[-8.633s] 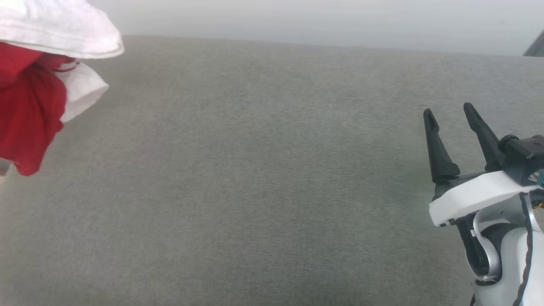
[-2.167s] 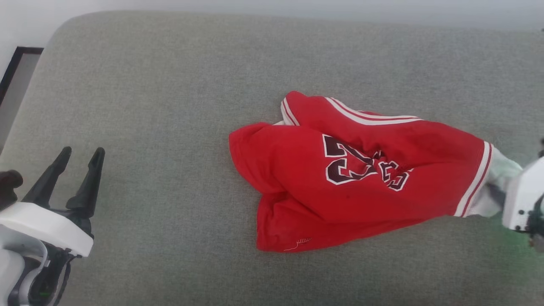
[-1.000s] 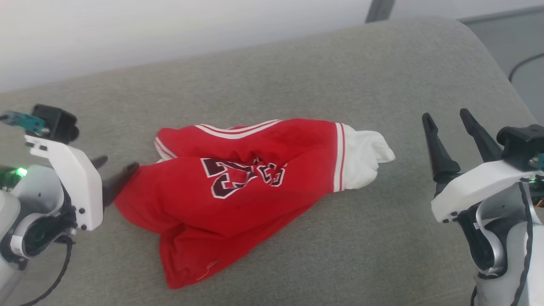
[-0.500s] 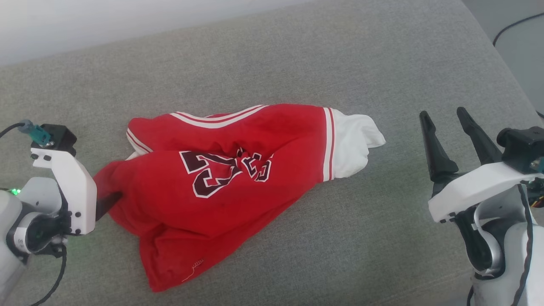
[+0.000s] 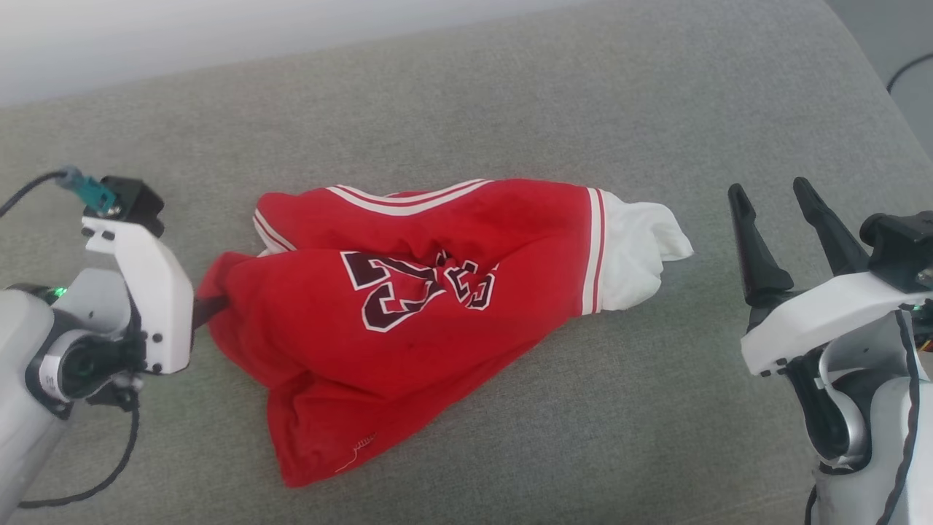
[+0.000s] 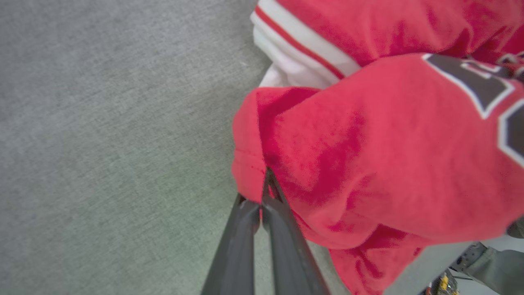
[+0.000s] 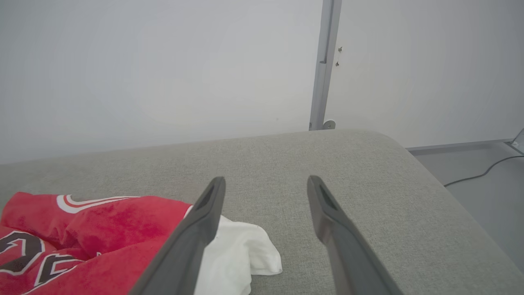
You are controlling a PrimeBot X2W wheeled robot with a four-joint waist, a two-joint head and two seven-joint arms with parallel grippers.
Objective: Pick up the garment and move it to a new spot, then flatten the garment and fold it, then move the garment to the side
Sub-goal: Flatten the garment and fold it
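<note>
The garment lies crumpled on the grey cushion: red body, dark white-outlined numerals, striped trim and a white sleeve at its right end. My left gripper is shut on the garment's left red edge. In the left wrist view the two fingers are pressed together with a fold of the garment pinched at the left gripper. My right gripper hovers open to the right of the sleeve, apart from it. In the right wrist view the right gripper stands open, the garment at lower left.
The grey cushion's rounded right corner drops off to a grey floor with a dark cable. A pale wall with a grey vertical post stands behind. Bare cushion stretches before and beyond the garment.
My left gripper has gone from open beside the garment's left edge to shut on it. The head camera has shifted a little. The right gripper has stayed open.
</note>
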